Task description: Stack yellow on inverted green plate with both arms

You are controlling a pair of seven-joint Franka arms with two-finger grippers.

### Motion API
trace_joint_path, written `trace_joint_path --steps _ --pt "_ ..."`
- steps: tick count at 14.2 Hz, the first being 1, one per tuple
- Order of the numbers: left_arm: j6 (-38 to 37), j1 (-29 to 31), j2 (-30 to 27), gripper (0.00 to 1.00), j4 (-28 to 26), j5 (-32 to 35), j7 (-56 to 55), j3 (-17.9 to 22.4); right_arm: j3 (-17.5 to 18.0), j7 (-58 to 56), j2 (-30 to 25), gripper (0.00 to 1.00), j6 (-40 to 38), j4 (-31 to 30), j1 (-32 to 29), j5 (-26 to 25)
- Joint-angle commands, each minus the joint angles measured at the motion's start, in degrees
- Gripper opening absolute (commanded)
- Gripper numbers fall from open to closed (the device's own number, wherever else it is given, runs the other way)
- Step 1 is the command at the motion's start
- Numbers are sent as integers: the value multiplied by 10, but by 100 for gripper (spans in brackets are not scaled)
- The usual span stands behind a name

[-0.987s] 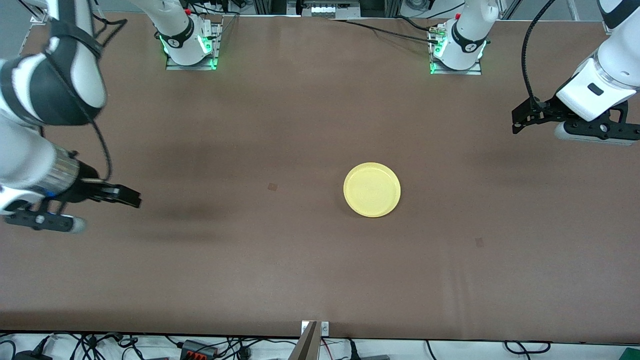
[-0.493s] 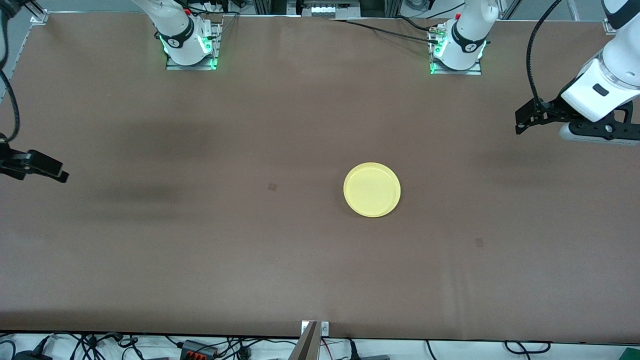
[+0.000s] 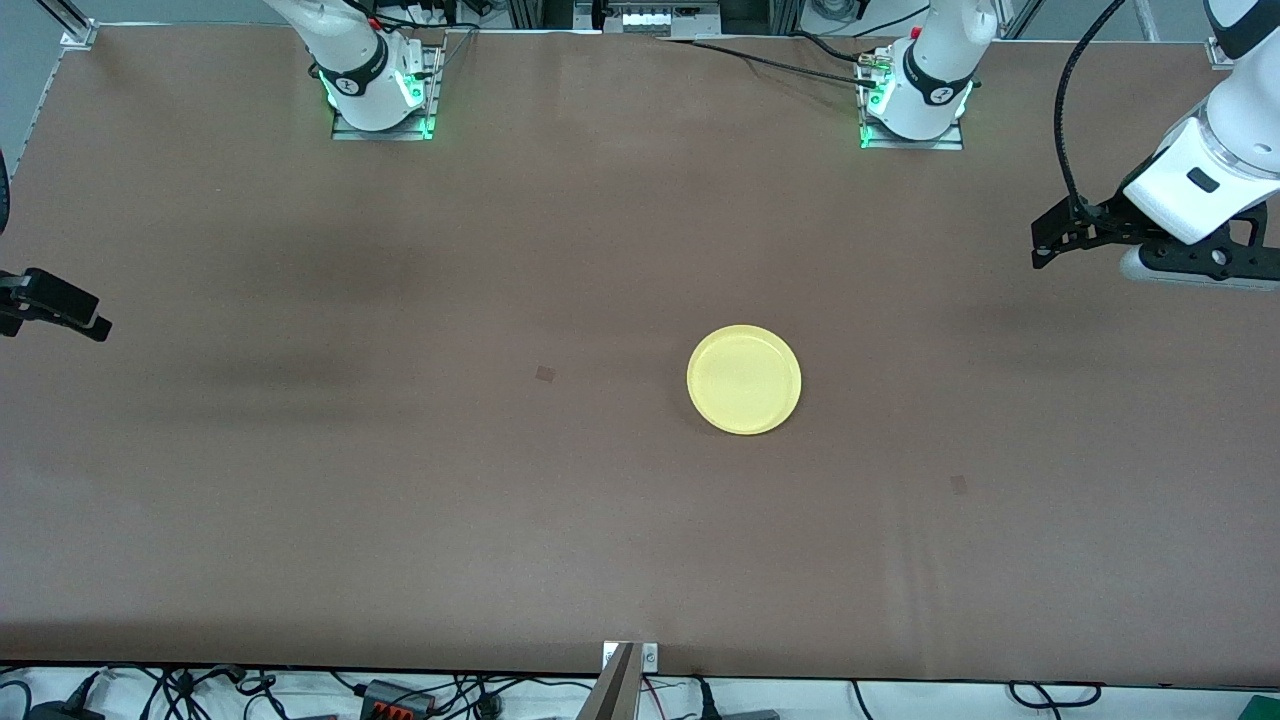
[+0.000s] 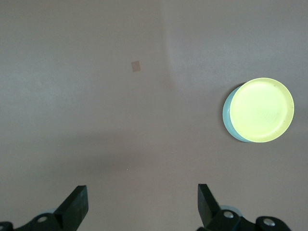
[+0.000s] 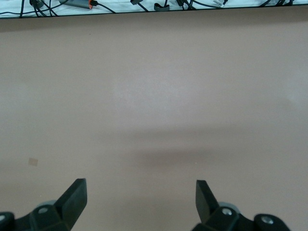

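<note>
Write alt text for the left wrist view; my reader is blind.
A yellow plate sits stacked on a green plate, only a sliver of green showing at its edge, on a brown table. The left claw hangs open over bare table, apart from the stack.

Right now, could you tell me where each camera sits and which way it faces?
Front view: high across the table, facing both bases; yellow plate mid-table, left gripper and right gripper at the ends.
Left wrist view: looks down past its open fingers at the yellow plate on the green plate.
Right wrist view: bare table, open fingers.
Front and left wrist views share the yellow plate.
</note>
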Motion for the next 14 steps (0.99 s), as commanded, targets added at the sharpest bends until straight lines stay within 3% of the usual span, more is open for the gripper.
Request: trace_joint_path --steps 1,8,14 --pt "-13 3 5 100 15 4 7 -2 17 -2 -29 100 -2 -40 -14 -15" --pt "-18 3 5 100 15 4 8 -2 17 6 -110 100 -6 -159 -14 -22" --pt "-18 3 5 100 15 4 9 -2 18 6 -140 100 23 -209 -13 -31"
